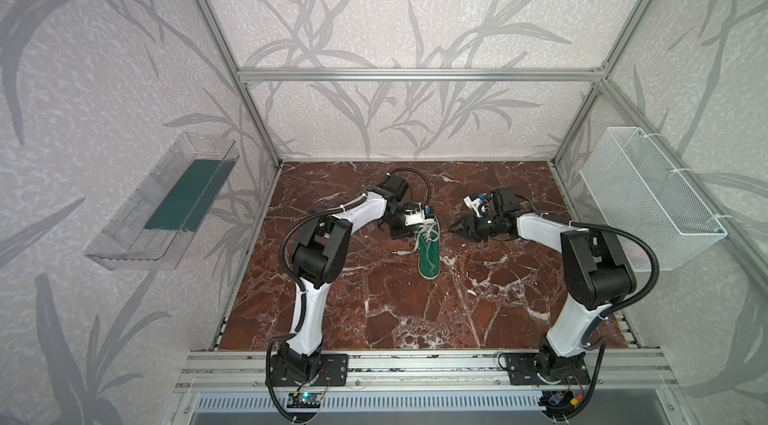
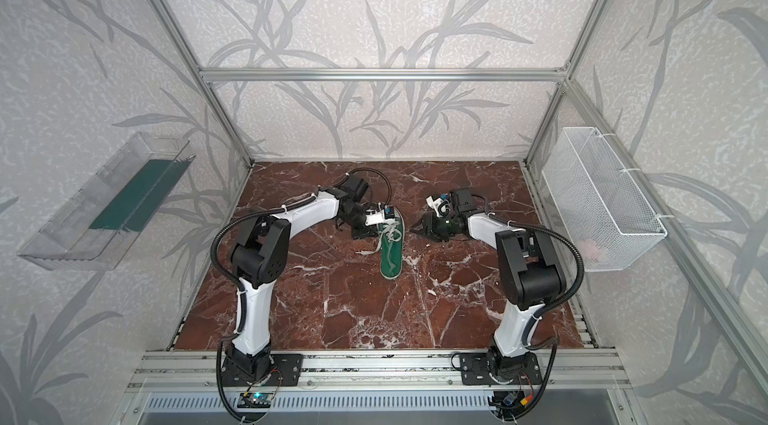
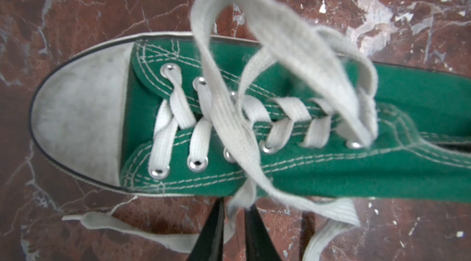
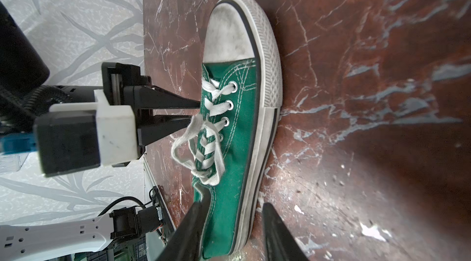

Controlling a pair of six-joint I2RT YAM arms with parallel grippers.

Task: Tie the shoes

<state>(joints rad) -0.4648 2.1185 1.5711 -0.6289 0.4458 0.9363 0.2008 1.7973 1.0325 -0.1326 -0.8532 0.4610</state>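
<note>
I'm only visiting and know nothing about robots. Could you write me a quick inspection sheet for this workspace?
Surface: red-brown marble-patterned tabletop, flecked with white.
Job's things: one green sneaker upright on its sole, toe toward the back wall; white laces in loose loops over the eyelets; one loose end on the tabletop.
Clutter: nothing seen.
Grippers: left gripper pinching one of the laces at the sneaker's side; right gripper open beside the sneaker, holding nothing.
Cables: black ribbed hoses along both arms; black cable loop behind the left wrist.
Surroundings: clear plastic bin on the left, white wire basket on the right, aluminium frame, leaf-patterned walls.
</note>
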